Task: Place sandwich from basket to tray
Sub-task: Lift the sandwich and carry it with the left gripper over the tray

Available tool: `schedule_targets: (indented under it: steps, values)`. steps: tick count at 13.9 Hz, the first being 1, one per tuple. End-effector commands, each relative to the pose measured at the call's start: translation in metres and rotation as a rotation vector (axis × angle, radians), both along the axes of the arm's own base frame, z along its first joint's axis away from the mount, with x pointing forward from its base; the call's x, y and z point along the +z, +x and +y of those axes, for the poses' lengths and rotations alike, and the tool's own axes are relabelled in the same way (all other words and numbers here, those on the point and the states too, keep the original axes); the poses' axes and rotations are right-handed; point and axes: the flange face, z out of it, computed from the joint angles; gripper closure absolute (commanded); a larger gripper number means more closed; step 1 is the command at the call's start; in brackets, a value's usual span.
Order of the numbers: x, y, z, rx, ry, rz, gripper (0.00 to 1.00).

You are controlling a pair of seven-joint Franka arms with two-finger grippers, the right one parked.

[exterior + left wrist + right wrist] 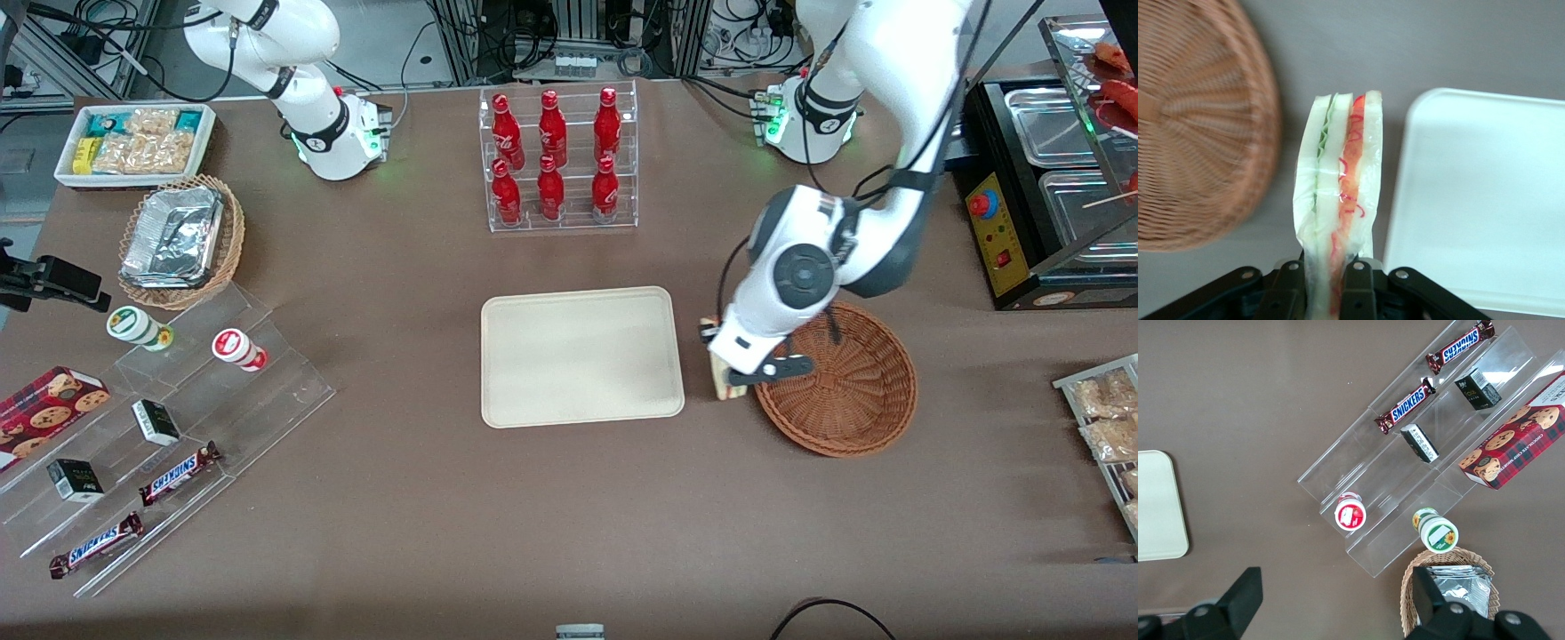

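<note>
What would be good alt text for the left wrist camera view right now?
The gripper is shut on a wrapped sandwich, its green and red-orange filling edge facing the camera, held above bare brown table between the woven basket and the cream tray.

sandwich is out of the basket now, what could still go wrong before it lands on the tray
The gripper holds the sandwich only by one narrow end, above the bare table between the basket and the tray. The soft wedge could slip or sag out of the fingers and land short of the tray. Lowered too early, it could also catch on the tray's raised rim.
</note>
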Motion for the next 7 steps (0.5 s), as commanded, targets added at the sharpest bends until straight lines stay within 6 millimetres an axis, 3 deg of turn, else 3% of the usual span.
schedule_targets:
  steps: [1,4,7]
  values:
    - [-0.015,0.005,-0.062,0.004,0.002,-0.007,1.00]
    - [-0.026,0.002,-0.127,0.050,-0.007,-0.033,1.00]
    - [-0.040,-0.020,-0.178,0.057,-0.003,-0.039,1.00]
